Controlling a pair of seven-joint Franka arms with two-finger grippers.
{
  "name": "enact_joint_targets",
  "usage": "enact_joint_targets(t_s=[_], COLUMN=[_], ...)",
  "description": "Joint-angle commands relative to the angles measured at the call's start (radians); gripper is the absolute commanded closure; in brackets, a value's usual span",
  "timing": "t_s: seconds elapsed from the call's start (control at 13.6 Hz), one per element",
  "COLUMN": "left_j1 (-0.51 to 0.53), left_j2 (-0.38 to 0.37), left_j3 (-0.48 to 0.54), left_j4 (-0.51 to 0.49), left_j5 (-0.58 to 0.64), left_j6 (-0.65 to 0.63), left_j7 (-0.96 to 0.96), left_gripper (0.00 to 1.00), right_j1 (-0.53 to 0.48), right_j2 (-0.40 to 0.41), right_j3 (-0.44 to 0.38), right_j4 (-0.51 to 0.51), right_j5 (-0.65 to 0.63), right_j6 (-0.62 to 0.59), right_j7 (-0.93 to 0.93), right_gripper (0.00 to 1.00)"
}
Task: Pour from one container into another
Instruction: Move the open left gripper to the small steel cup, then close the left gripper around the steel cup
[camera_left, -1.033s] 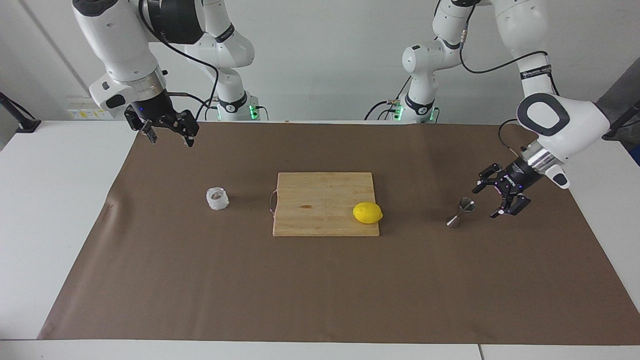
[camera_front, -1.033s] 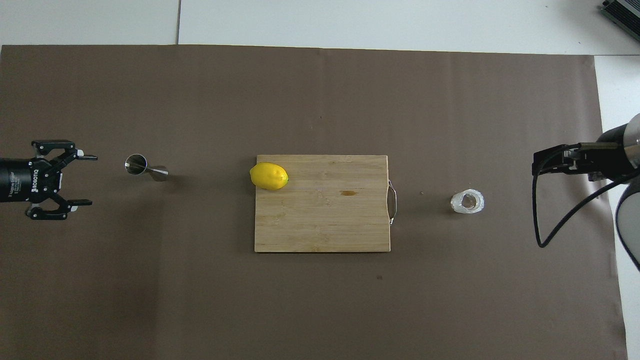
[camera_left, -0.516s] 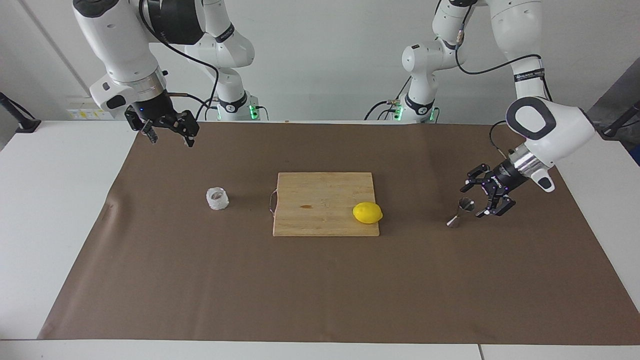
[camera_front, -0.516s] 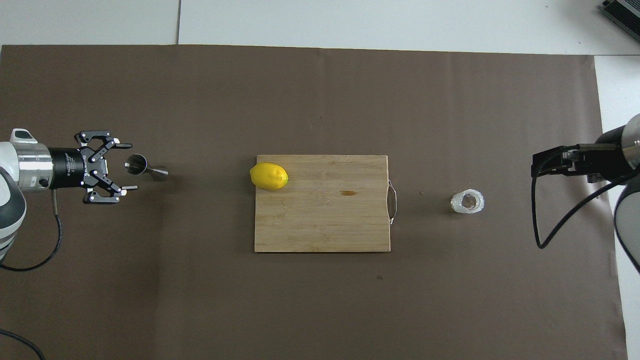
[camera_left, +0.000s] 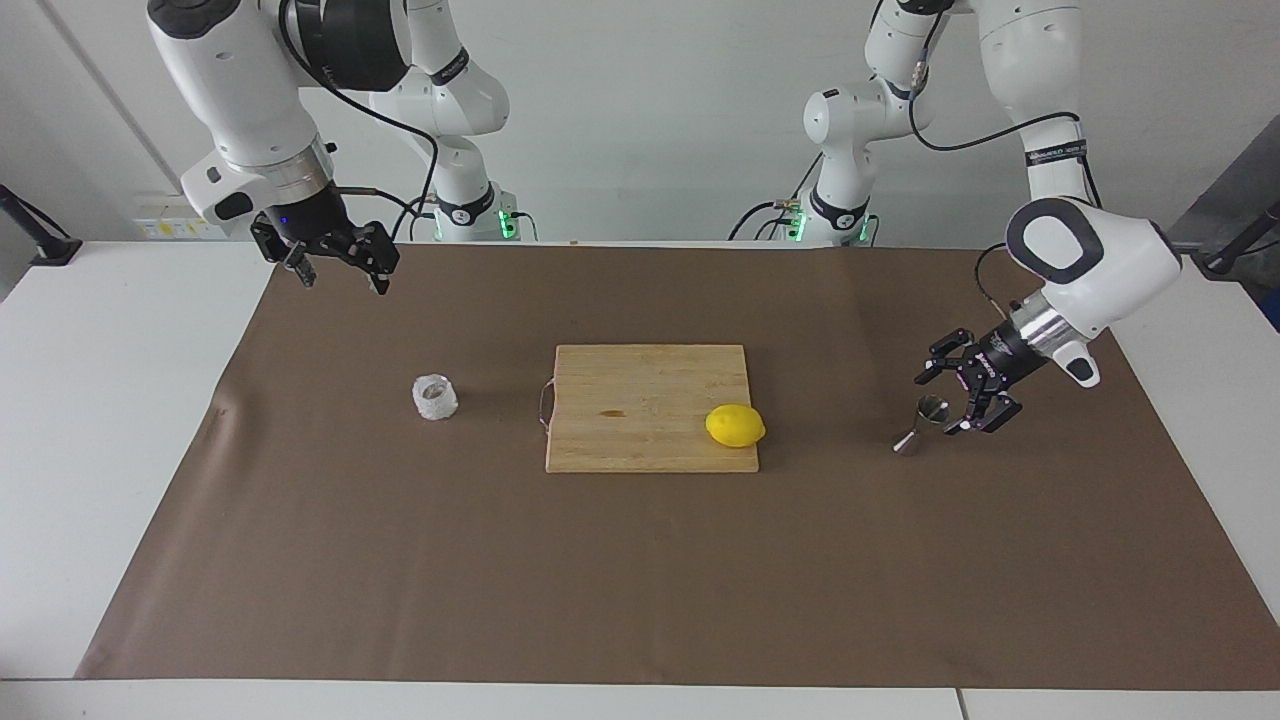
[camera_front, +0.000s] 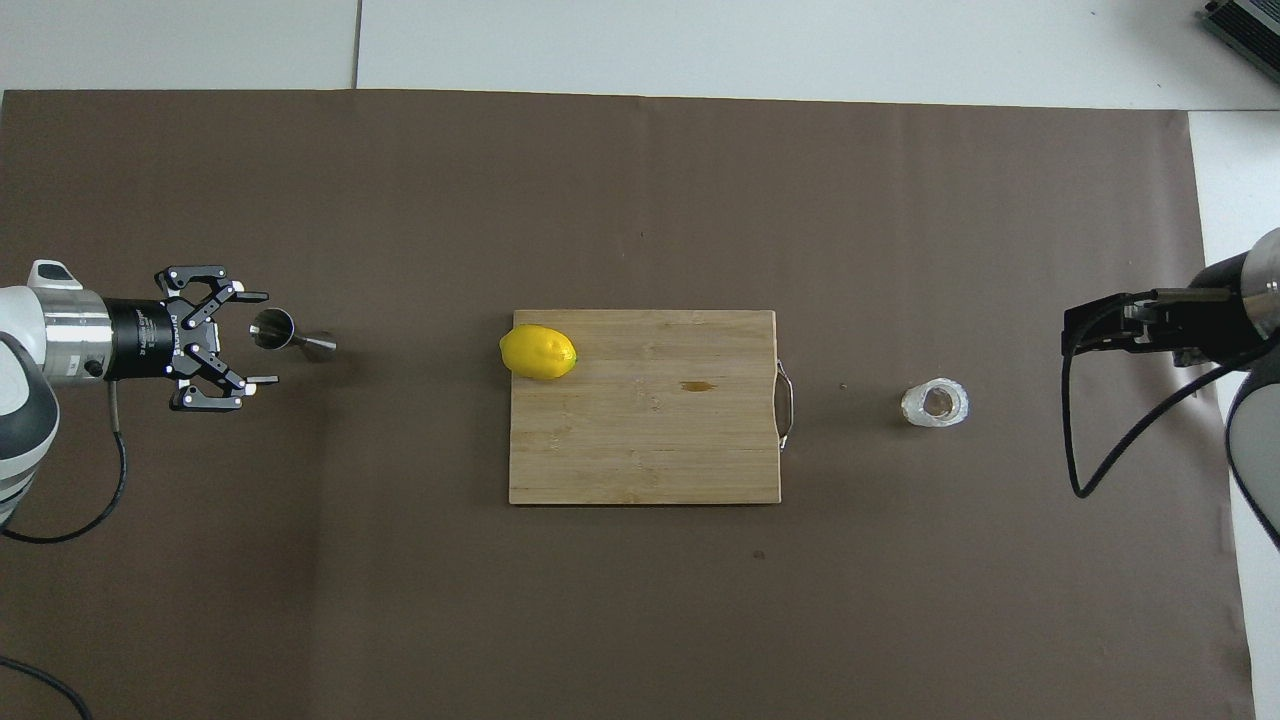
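Observation:
The whitish crinkled cup (camera_left: 435, 397) stands on the brown mat toward the right arm's end of the table; it also shows in the overhead view (camera_front: 935, 404). The steel jigger (camera_left: 919, 427) stands toward the left arm's end (camera_front: 291, 336). My left gripper (camera_left: 938, 405) is low and open, pointing down at a tilt, with its fingertips on either side of the jigger's upper cone (camera_front: 265, 338); I see no contact. My right gripper (camera_left: 340, 272) (camera_front: 1072, 330) is open and empty, raised over the mat, apart from the cup.
A wooden cutting board (camera_left: 640, 395) with a metal handle lies mid-table (camera_front: 660, 440). A yellow lemon (camera_left: 735, 426) sits on the board's corner nearest the jigger (camera_front: 538, 352). The brown mat (camera_left: 640, 580) covers most of the white table.
My left gripper has moved in from the table's end to the jigger, so its open fingers now flank the upper cone. The right gripper, cup and jigger have not moved.

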Motion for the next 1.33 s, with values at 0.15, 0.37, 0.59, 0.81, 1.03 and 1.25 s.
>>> enact_joint_targets(t_s=[0.15,0.37,0.59,0.81,1.03,1.25], left_j1=[-0.023,-0.014,-0.023,-0.026,-0.024,-0.026], left_j2=[-0.007,-0.007,-0.008,-0.008,-0.005,-0.005], left_j3=[0.01,0.01,0.01,0.01,0.008,0.008], left_j4=[-0.018,-0.021,-0.036,-0.041,-0.032,-0.027], left_j5=[0.016,0.016,0.016,0.016,0.016,0.016], left_j6=[0.021,0.024,0.049,0.059,0.057,0.062], left_j7=[0.0,0.018,0.02,0.018,0.015,0.012], left_gripper=[0.0,0.0,0.0,0.03,0.04,0.05], right_j1=[-0.007,-0.007,-0.007,-0.007,-0.007,-0.007], right_j2=[-0.018,-0.018,-0.018,-0.018,-0.018,-0.018], right_j3=[0.003,0.003,0.003,0.003,0.003,0.003], right_j4=[-0.018,-0.018,-0.018,-0.018,-0.018,-0.018], right_j5=[0.004,0.004,0.004,0.004,0.004,0.004], right_j6=[-0.006,-0.008,-0.006,-0.008,-0.008,-0.008], right_j7=[0.022,0.022,0.024,0.022,0.021,0.021], right_gripper=[0.0,0.0,0.0,0.0,0.0,0.0])
